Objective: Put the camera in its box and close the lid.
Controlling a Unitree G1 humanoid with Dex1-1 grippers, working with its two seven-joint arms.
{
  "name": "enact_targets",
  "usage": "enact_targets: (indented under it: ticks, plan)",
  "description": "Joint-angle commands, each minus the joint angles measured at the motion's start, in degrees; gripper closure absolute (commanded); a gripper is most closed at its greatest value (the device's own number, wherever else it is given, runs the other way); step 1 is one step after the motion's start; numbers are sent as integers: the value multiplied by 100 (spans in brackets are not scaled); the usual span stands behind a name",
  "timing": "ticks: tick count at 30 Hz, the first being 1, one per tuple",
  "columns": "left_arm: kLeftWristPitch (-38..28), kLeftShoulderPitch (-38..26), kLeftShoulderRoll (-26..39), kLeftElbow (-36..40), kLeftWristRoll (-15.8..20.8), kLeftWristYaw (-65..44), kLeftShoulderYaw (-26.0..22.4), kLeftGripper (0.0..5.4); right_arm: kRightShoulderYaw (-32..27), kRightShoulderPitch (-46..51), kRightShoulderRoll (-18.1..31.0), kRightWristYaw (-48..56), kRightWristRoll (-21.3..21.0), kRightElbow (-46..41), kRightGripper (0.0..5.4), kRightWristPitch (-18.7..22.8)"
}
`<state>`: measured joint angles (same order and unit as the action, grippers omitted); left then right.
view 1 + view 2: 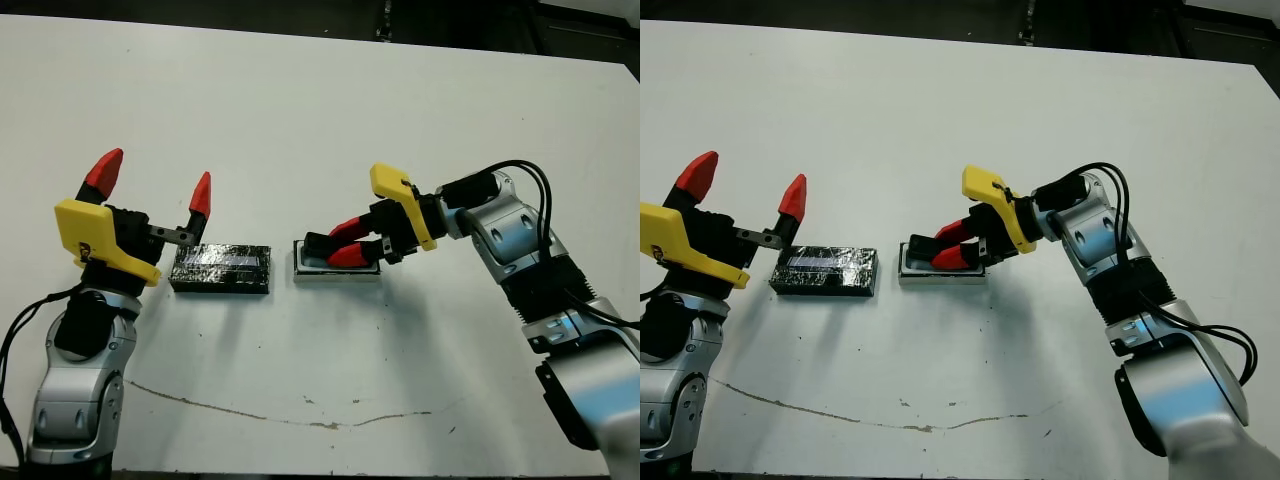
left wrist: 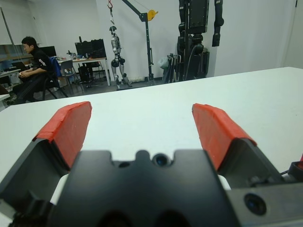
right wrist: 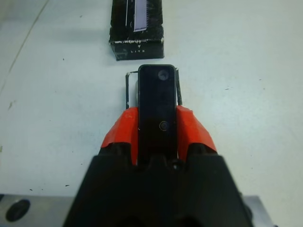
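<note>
Our right gripper (image 3: 156,124), clamped on the slim glossy black camera bar (image 3: 156,101), over the white-rimmed tray box (image 1: 337,270). Left gripper (image 1: 155,185) apart. Black striped lid (image 1: 221,268) left of box. Risk: tilted release snags rim.

We see our right gripper (image 1: 940,246) clamping the camera (image 1: 923,247) over the box (image 1: 940,271); the lid (image 1: 825,270) lies at its nine o'clock.

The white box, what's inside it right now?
Over the box the right claw grips the black camera. The claw and camera cover the hollow, so whether the camera is resting inside cannot be seen.
</note>
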<state>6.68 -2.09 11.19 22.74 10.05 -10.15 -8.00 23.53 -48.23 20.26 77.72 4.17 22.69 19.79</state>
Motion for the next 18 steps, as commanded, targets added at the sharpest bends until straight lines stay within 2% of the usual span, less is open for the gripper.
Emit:
enact_targets:
  ticks: [1,9,18]
  plan:
    - [28,96,3,-7,11,-7,3,0,39,56,228,-17,-160,87,320,109]
    - [57,103,12,18,15,-10,10,0,1,76,203,-105,-137,69,214,50]
    - [37,114,17,14,-5,-13,21,0,-67,91,272,-122,-131,33,91,-236]
